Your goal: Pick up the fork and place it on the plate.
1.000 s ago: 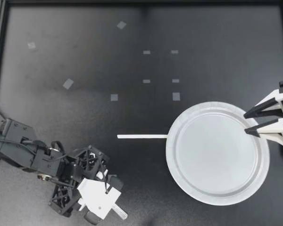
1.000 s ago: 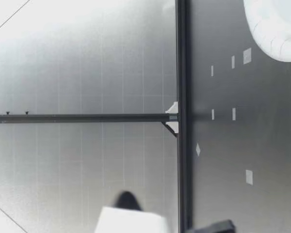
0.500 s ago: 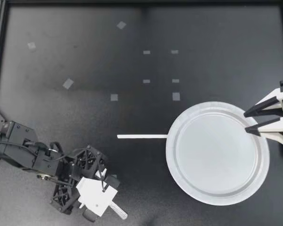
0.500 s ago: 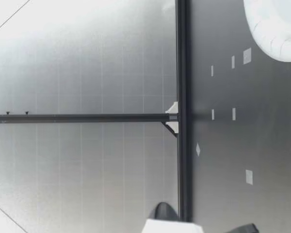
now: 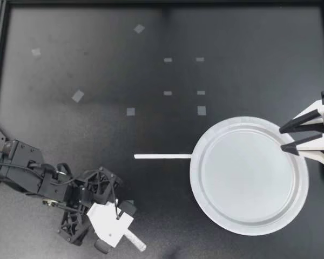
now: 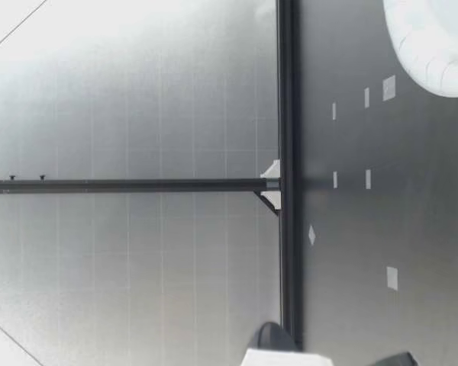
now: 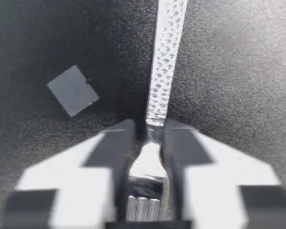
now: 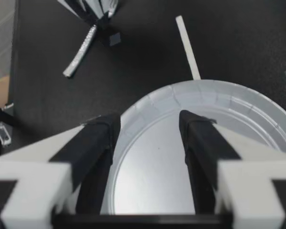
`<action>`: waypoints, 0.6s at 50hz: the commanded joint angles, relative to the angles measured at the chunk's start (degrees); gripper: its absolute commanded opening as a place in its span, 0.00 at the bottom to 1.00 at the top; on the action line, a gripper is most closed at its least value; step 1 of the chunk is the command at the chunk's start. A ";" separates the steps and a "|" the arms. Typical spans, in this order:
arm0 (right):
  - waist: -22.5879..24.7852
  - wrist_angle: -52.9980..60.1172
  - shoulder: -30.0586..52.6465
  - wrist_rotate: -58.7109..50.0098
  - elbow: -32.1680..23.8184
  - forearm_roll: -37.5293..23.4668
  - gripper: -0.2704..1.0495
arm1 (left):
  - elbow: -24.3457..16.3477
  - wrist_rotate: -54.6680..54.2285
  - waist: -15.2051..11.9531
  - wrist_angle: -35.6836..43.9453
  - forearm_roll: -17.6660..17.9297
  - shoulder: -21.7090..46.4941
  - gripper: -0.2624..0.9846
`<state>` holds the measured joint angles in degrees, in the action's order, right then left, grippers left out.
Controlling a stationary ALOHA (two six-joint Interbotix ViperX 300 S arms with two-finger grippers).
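Left claw [image 5: 117,229] sits at the near left of the desk [image 5: 70,140], closing around the neck of the fork [image 5: 135,243], whose dimpled handle sticks out ahead of the fingers. Further right lies the plate [image 5: 197,178], well apart from the fork. My right claw [image 5: 283,141] hangs released over its right rim. A white strip [image 5: 162,156] meets the plate's left rim. Tape squares [image 5: 130,111] dot the far desk.

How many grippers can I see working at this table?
2. My left gripper is low on my left side, near the table's front edge, closing around the fork. My right gripper is open and empty, over the right part of the plate.
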<state>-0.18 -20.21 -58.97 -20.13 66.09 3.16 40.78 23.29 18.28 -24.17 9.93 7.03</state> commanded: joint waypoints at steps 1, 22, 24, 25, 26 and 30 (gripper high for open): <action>0.00 0.88 0.18 0.09 -0.70 -0.09 0.62 | -0.35 -0.44 0.18 -1.23 -0.26 -1.23 0.23; 0.00 1.49 -0.79 1.05 -2.02 -1.93 0.44 | -3.60 -1.41 -0.70 -1.23 -13.97 -7.29 0.22; 0.00 1.49 -1.14 1.05 -2.20 -2.20 0.44 | -3.52 -1.41 -0.70 -1.23 -17.31 -7.29 0.22; 0.00 1.49 -1.41 1.05 -2.20 -2.37 0.44 | -3.43 -1.41 -0.70 -1.32 -20.04 -7.03 0.22; 0.00 1.49 -1.67 1.05 -2.29 -2.55 0.44 | -3.43 -1.49 -0.70 -1.58 -22.24 -6.94 0.22; 0.09 1.58 -2.20 0.88 -2.29 -3.87 0.44 | -3.60 -1.58 -0.79 -3.08 -33.13 -6.50 0.22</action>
<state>-0.26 -19.34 -60.47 -19.16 65.48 0.88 38.41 21.71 17.84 -25.93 -10.20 1.41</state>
